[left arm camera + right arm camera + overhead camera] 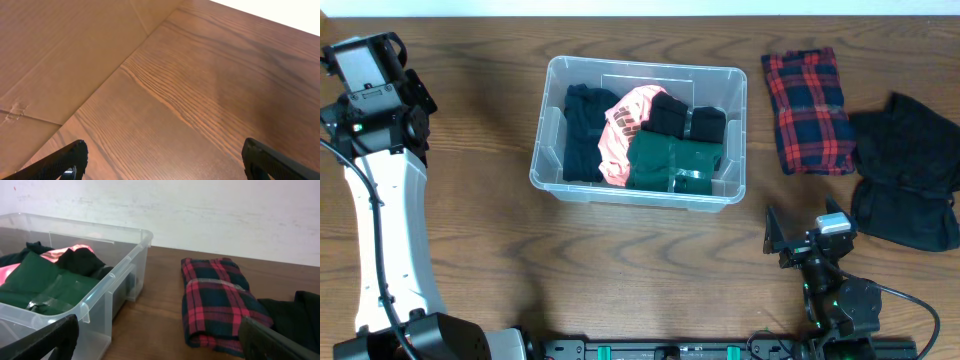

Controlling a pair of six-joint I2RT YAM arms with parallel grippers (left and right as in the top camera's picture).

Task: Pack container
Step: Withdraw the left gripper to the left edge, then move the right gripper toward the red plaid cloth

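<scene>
The folded plaid garment is lying just right of the part-filled container, long axis running front-to-back, and the right end effector, spread wide and empty off the container's near-right corner, is sitting nearer it than the equally spread left end effector.

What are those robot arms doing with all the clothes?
Two robot arms are packing clothes into the clear container. A pink garment, a green garment and dark clothes already lie inside. A red plaid garment and a black garment wait on the table to the container's right. The left arm and right arm hold nothing, jaws wide open.
</scene>
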